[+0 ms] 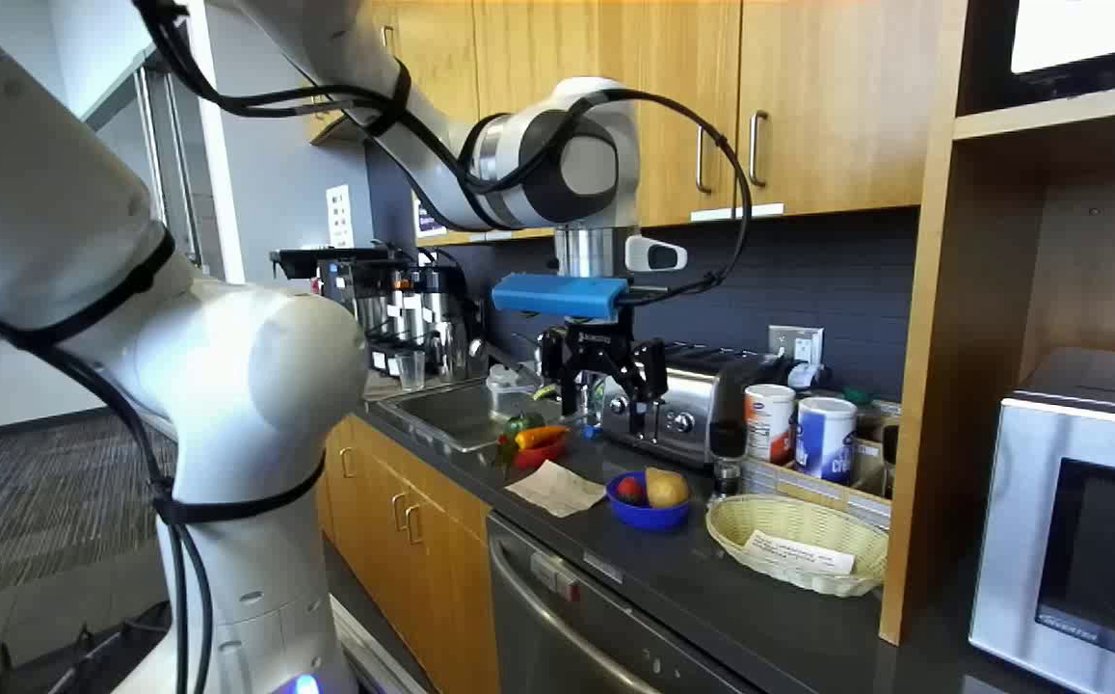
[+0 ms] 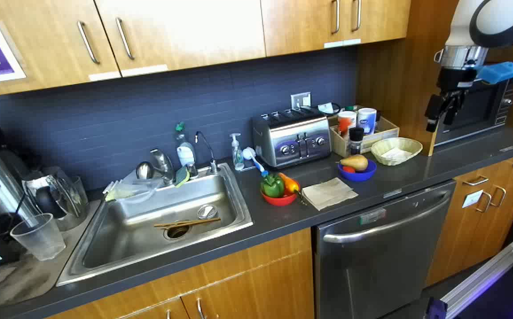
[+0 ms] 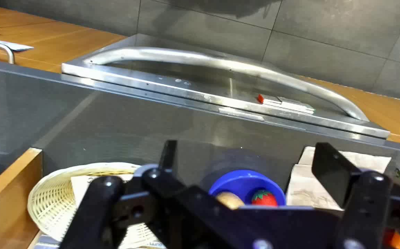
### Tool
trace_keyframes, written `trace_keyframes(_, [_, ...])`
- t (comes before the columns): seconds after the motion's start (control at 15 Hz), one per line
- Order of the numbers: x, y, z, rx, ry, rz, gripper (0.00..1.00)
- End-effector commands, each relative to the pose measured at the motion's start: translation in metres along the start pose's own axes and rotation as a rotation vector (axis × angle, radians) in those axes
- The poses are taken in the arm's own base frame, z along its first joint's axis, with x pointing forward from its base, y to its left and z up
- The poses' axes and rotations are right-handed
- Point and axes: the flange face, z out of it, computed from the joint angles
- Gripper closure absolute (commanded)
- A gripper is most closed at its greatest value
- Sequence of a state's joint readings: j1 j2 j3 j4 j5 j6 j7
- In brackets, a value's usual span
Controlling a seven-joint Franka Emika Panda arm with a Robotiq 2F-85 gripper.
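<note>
Dark countertop (image 3: 134, 128) is stretching below; left to right, our wrist view is showing a wicker basket (image 3: 51, 202), a blue bowl (image 3: 231, 181) framed between the wide-set, empty fingers (image 3: 331, 178) of our gripper (image 3: 246, 150), and a napkin (image 3: 303, 193); we're judging slow, centred alignment best.

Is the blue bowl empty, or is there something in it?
Not empty: the wrist view shows a strawberry inside the blue bowl, and an exterior view shows a pear there too.

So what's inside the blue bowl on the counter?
The blue bowl holds a pear and a strawberry with a green top. They cover part of its bottom; anything beneath them can't be seen.
</note>
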State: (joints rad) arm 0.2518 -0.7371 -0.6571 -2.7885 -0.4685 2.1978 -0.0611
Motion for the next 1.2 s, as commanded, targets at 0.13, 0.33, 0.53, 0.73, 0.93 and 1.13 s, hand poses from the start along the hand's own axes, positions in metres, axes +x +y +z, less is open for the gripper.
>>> trace_keyframes(0.13, [0.000,0.000,0.000,0.000,0.000,0.000,0.00])
trace_keyframes(0.33, [0.000,0.000,0.000,0.000,0.000,0.000,0.00])
trace_keyframes(0.53, [0.000,0.000,0.000,0.000,0.000,0.000,0.00])
trace_keyframes(0.73, [0.005,-0.003,0.006,-0.019,-0.003,-0.009,0.00])
trace_keyframes(0.93, [0.010,-0.009,0.019,-0.046,-0.034,-0.060,0.00])
trace_keyframes(1.13, [0.019,-0.021,0.034,-0.086,-0.046,-0.161,0.00])
